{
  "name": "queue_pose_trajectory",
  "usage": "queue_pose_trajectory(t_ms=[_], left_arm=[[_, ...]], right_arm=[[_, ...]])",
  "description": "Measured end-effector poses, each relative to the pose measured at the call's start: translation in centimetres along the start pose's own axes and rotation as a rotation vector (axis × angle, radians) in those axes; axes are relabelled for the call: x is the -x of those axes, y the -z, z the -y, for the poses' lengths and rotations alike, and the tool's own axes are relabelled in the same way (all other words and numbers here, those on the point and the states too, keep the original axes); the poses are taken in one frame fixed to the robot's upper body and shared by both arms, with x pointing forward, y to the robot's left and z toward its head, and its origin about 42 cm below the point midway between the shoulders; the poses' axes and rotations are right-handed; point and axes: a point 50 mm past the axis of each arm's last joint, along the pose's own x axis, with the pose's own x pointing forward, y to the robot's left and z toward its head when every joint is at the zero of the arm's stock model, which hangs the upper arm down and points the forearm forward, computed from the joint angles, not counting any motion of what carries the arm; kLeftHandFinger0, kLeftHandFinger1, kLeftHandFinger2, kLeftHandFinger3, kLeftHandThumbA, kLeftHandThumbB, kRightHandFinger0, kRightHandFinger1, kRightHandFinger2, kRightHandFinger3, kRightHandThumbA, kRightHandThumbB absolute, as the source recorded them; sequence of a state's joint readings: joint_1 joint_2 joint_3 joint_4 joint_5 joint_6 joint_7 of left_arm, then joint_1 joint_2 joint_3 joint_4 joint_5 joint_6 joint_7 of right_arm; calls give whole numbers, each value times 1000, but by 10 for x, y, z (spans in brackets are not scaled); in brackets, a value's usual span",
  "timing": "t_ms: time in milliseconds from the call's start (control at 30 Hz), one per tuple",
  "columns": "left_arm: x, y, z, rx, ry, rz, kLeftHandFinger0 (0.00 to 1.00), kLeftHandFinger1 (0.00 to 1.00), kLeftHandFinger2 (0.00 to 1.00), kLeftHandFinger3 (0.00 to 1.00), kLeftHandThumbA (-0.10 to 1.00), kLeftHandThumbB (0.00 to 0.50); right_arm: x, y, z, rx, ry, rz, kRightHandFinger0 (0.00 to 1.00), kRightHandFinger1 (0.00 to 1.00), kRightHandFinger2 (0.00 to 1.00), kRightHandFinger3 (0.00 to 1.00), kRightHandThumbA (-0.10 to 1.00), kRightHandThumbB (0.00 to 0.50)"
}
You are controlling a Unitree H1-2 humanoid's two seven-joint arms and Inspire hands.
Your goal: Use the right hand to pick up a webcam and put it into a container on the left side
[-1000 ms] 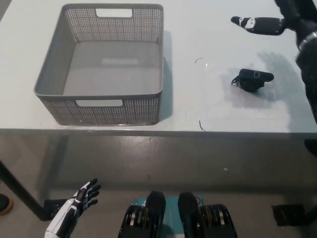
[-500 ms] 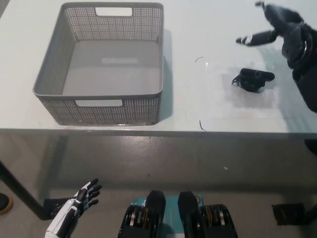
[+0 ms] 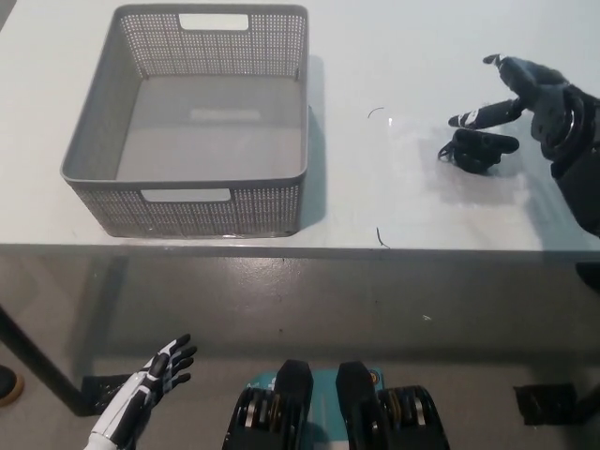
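A small black webcam (image 3: 478, 150) lies on the white table (image 3: 403, 56), right of centre. My black right hand (image 3: 530, 98) hovers just above and to the right of it, open, with its fingers spread and one fingertip close over the webcam's top. It holds nothing. A grey perforated basket (image 3: 112, 141) stands empty on the table's left side. My white left hand (image 3: 141, 394) rests open below the table edge at the lower left.
The table's front edge (image 3: 300, 248) runs across the middle of the picture, with grey floor below it. Two thin dark threads (image 3: 380, 237) lie on the table between basket and webcam. A dark table leg (image 3: 33, 356) crosses the lower left.
My right hand has come down and toward me from the far right of the table, to just above the webcam. The webcam and basket have not moved.
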State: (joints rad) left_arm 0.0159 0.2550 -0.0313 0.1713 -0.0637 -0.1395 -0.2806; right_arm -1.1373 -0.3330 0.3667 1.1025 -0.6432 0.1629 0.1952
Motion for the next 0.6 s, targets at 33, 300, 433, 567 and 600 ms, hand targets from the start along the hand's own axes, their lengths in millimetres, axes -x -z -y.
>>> queue_pose_trajectory(t_ms=[33,300,433,567,600], left_arm=[[-1,0,0,0,4,0,1000,1000,1000,1000,1000,239],[-6,-4,1,-4,16,11,1000,1000,1000,1000,1000,225],[-7,-5,0,-6,18,14,1000,1000,1000,1000,1000,228],[-9,-6,0,-7,18,17,1000,1000,1000,1000,1000,215],[-9,-6,0,-7,18,18,1000,1000,1000,1000,1000,214]], right_arm=[[-1,1,-6,-5,-15,-7,1000,1000,1000,1000,922,500],[-2,2,-27,-19,-44,1,1000,1000,1000,1000,856,500],[-3,1,-34,-26,-55,6,1000,1000,1000,1000,820,500],[-4,2,-44,-25,-71,3,1000,1000,1000,1000,792,500],[-4,3,-48,-23,-77,-1,1000,1000,1000,1000,791,500]])
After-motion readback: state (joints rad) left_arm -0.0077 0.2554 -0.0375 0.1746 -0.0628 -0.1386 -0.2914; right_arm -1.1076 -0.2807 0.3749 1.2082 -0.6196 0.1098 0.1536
